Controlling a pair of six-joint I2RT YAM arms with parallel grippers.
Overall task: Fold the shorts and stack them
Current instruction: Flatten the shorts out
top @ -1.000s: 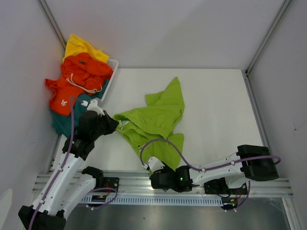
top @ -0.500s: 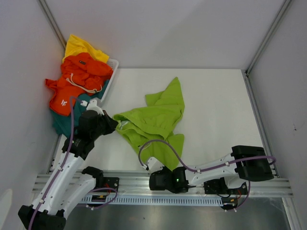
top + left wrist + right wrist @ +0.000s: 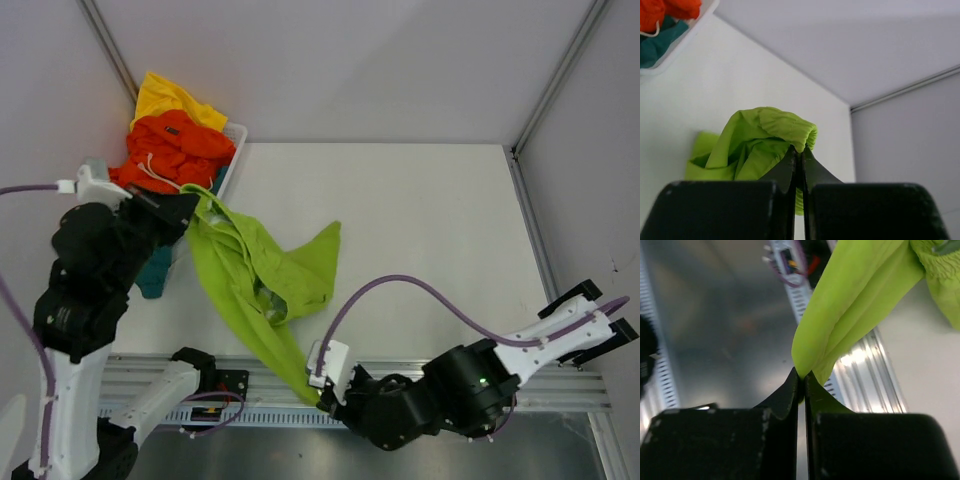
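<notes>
Pressed together, my left jaws pinch the lime green cloth shorts (image 3: 245,265) by the waistband beside the white mesh basket (image 3: 232,150). My right jaws pinch the opposite end over the near metal rail (image 3: 560,385), with the cloth stretched between them.

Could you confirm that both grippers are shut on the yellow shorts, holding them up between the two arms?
Not quite: the colour is wrong. The left gripper and the right gripper are both shut on the lime green shorts, holding them up between the two arms, as the top external view shows.
</notes>
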